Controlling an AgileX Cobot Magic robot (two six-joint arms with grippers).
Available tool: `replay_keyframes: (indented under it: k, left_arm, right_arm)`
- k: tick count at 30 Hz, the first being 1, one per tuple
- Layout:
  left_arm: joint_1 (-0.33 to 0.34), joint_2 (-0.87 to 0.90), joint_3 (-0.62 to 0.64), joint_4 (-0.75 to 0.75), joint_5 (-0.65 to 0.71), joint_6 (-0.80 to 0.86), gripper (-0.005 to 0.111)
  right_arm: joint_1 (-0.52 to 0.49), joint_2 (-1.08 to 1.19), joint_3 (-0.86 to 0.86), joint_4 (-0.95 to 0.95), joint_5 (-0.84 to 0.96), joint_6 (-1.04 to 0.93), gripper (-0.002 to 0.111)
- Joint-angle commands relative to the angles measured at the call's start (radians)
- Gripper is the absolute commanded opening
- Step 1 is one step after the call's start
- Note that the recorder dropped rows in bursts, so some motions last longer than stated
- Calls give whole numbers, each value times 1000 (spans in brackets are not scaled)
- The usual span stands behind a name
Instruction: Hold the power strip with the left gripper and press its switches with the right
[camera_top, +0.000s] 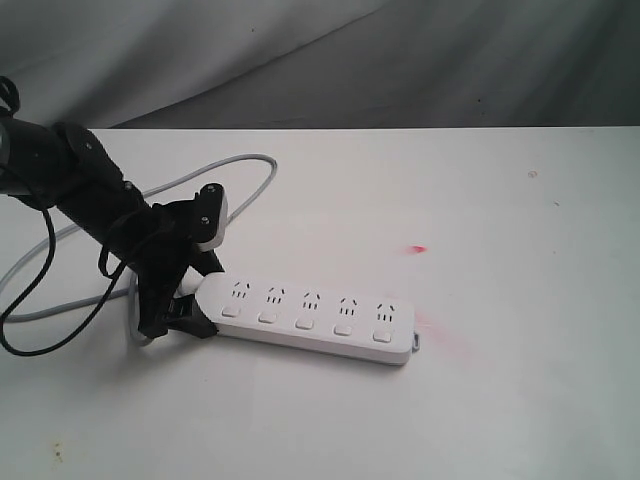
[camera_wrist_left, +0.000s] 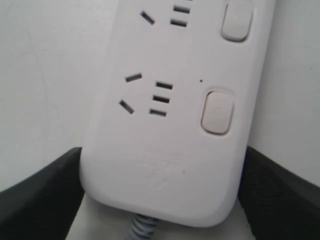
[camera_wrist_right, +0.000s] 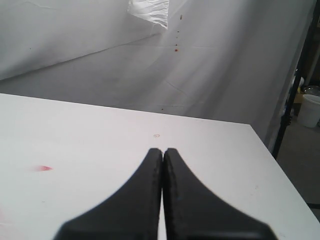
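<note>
My left pincer (camera_top: 200, 300): clamped on the cord end of the power strip (camera_top: 310, 318), one finger (camera_wrist_left: 40, 200) against each long side; the bar lies flat on the bench (camera_top: 500, 420), running away from this pincer; switches (camera_top: 304, 321): five in a row, the nearest just past my fingers; grey cord (camera_top: 240, 165): trails behind the pincer; my right pincer (camera_wrist_right: 163, 150): fingers pressed together, gripping nothing, above the bench.

My black two-finger left gripper (camera_top: 193, 300) clasps the cord end of the long white plastic power strip (camera_top: 322, 309), which lies on the white table (camera_top: 500, 200) with its five square white switches (camera_top: 304, 322) facing up and its grey cord (camera_top: 240, 165) looping away behind.
</note>
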Motion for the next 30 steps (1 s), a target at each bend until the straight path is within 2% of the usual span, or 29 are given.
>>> replay_keyframes:
  k: [1,18,25,30]
  left_arm:
    - [-5,3,-4,-10,-13,-13,73]
    - [-5,3,-4,-10,-13,-10,73]
    - [-5,3,-4,-10,-13,-12,73]
    - [-5,3,-4,-10,-13,-12,73]
  right_arm:
    - [-9,-7,7,-10,-12,5,0]
    - [-9,-5,-7,-10,-5,5,0]
    - [-9,38,-299,-10,294,5,0]
    - [-9,208,-494,18,353,5,0]
